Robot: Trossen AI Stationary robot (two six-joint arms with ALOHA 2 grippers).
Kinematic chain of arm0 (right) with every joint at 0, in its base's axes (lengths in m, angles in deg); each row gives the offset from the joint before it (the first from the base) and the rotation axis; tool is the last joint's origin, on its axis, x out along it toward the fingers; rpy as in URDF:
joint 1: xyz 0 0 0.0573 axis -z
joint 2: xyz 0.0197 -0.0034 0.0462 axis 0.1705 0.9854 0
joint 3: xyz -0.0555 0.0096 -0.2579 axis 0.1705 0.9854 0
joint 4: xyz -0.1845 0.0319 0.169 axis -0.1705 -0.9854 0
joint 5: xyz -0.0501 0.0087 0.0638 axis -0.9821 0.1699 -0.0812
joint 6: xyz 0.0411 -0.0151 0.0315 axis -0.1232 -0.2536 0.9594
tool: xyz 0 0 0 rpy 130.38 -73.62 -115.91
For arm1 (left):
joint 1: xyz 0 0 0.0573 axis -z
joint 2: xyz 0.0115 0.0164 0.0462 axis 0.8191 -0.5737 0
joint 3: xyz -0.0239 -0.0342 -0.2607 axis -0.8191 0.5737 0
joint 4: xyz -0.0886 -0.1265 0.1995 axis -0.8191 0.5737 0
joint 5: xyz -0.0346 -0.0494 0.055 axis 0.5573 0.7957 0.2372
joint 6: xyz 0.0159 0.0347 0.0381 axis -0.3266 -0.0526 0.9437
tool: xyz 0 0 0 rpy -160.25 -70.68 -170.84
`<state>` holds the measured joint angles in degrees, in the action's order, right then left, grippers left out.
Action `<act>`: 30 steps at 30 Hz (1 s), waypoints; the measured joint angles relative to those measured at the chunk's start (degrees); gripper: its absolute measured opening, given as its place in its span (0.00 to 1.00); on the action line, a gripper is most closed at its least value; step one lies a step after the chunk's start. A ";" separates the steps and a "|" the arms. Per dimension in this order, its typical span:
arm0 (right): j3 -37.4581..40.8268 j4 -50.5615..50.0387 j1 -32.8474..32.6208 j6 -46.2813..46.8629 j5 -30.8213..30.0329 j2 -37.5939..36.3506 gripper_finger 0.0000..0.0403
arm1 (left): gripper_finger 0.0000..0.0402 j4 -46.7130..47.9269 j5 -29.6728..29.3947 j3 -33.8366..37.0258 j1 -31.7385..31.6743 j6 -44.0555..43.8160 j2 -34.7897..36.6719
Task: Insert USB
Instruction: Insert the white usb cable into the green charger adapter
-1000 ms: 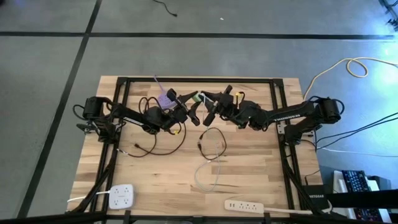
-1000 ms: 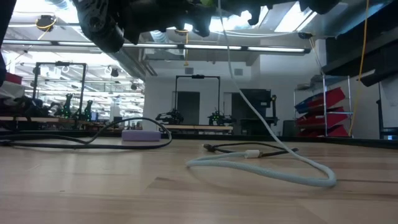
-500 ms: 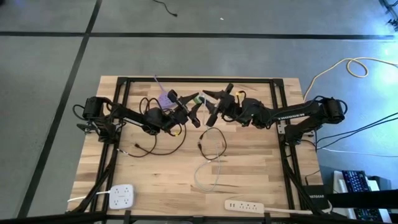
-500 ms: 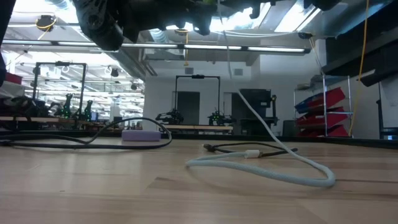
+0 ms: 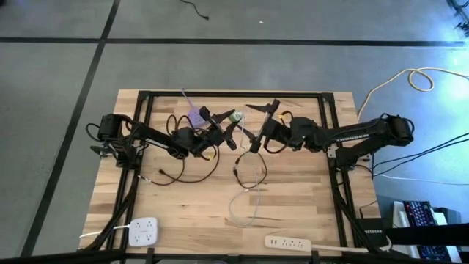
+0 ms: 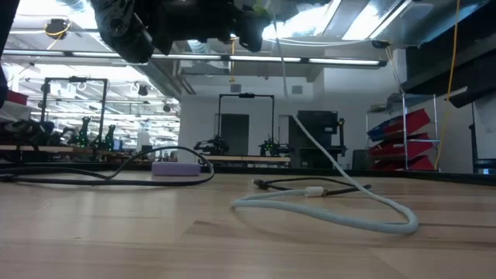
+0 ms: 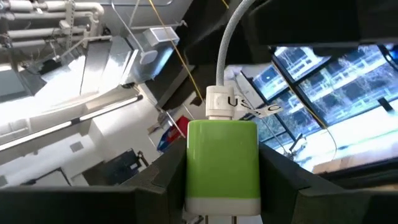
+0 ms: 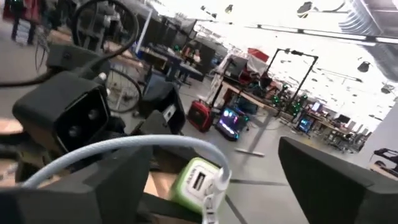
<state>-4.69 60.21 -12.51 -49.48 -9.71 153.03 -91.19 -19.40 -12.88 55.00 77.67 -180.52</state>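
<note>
The left gripper's (image 7: 222, 205) jaws are clamped on the sides of a lime-green rectangular plastic charger block (image 7: 222, 163), while the right gripper's (image 5: 258, 125) jaws stand spread wide with nothing between them. In the left wrist view, a white USB plug (image 7: 221, 103) sits seated in the end of the charger block, and its pale grey-white cable (image 7: 231, 43) runs away from it. The right wrist view shows the same plug (image 8: 214, 186) beside a second, unused port on the green block's face, the cable (image 8: 118, 149) arching across between that arm's two dark fingers (image 8: 329, 180) without touching them. From above, both grippers hover over the far middle of the light wooden table (image 5: 183, 213), the right one just beside the charger block (image 5: 234, 116) but apart from it. The cable hangs down to the table and loops there (image 6: 325, 209). A small purple object (image 6: 175, 168) lies farther back on the wood, ringed by a black cable (image 6: 108, 174).
</note>
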 joint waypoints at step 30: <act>1.19 -53.33 -25.17 9.14 -7.27 -9.74 0.45 | 0.31 42.22 4.19 0.02 10.18 -21.60 0.20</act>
<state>-3.50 6.88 -37.68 -40.34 -16.98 143.28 -48.97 -15.21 -12.85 65.18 56.07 -180.32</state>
